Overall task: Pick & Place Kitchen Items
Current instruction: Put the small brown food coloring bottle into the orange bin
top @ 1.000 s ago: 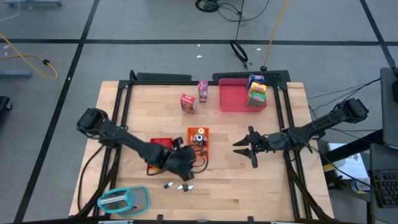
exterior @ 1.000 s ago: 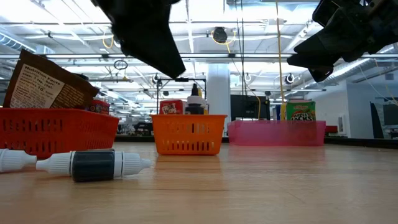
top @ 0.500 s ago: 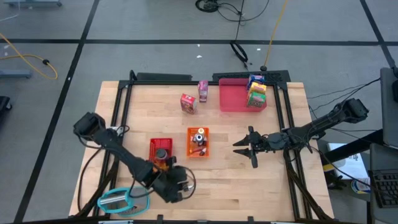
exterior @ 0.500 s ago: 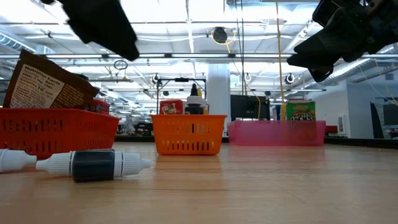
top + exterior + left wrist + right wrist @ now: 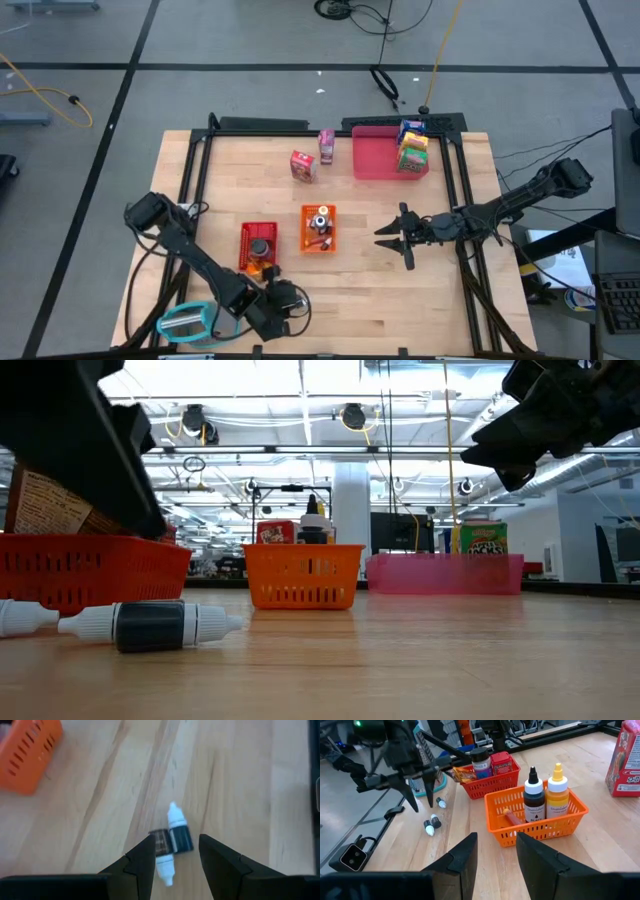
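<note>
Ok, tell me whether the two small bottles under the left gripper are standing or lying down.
Lying down. Both small bottles rest on their sides on the table, side by side, below the open left gripper.

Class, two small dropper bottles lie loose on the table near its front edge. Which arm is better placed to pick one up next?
Left. The left gripper hangs open directly above the two bottles, while the right gripper waits past the orange bin.

Wooden table [image 5: 440, 290]: bins, cartons, bottles.

Small bottle [image 5: 150, 626] flat before red bin [image 5: 95, 565]
</note>
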Motion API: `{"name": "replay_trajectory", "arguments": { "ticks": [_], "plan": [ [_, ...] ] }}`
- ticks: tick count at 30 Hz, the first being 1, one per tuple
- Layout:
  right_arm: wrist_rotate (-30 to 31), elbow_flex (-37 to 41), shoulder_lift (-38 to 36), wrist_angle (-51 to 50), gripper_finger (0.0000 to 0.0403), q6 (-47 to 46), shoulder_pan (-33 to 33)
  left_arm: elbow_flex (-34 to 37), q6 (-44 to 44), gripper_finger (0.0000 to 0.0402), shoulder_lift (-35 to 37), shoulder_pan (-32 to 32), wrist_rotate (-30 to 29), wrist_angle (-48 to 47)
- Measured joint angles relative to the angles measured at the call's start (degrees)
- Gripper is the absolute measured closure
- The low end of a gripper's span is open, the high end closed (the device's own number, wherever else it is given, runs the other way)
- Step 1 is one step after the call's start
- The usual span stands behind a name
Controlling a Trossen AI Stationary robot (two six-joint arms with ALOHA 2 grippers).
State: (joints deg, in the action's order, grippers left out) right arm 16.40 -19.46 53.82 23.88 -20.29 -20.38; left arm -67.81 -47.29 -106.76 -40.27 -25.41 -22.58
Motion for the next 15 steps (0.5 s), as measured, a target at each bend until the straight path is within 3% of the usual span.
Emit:
{"name": "replay_trajectory", "arguments": {
  "ticks": [15],
  "plan": [
    [0.0,0.0,0.0,-0.1,0.0273,0.0,0.0,0.0,-3.7,0.0247,-5.8,-0.1,3.3,-0.4]
  ]
}}
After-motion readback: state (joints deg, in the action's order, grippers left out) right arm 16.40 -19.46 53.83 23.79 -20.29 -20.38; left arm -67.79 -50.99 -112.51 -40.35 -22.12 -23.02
